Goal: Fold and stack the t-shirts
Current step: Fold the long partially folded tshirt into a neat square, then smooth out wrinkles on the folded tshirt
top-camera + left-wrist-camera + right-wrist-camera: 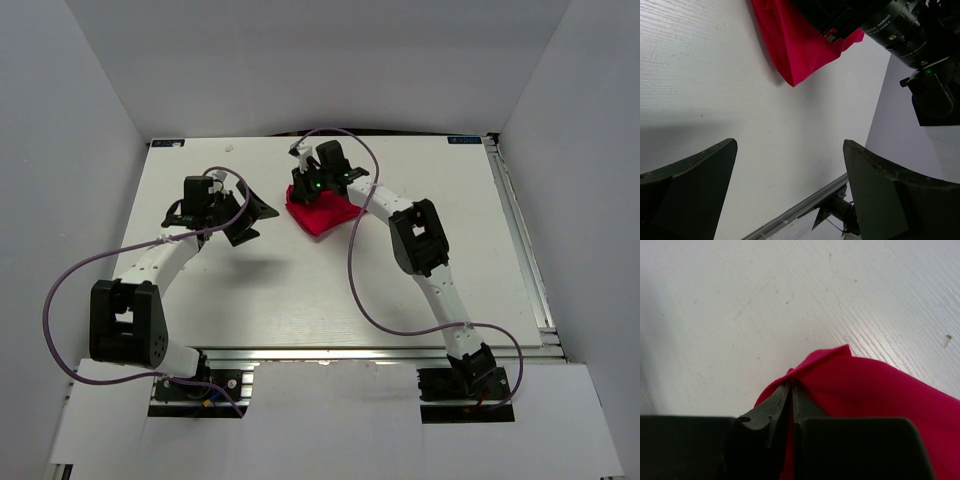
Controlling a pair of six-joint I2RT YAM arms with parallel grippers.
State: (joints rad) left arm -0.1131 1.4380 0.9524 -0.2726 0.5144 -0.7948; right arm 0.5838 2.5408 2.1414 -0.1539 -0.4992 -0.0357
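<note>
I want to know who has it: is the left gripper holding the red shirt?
No, the left gripper stands wide open over the table, apart from the shirt.

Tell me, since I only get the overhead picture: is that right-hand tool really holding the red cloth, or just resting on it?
Observer: Holding it. The right wrist view shows the right tool pinched shut on a raised fold of the red t-shirt.
Operator: And the other tool, does it have any cloth?
Observer: No. In the left wrist view the left tool stands wide open with only bare table between its fingers. A corner of the shirt shows farther ahead, clear of both.
</note>
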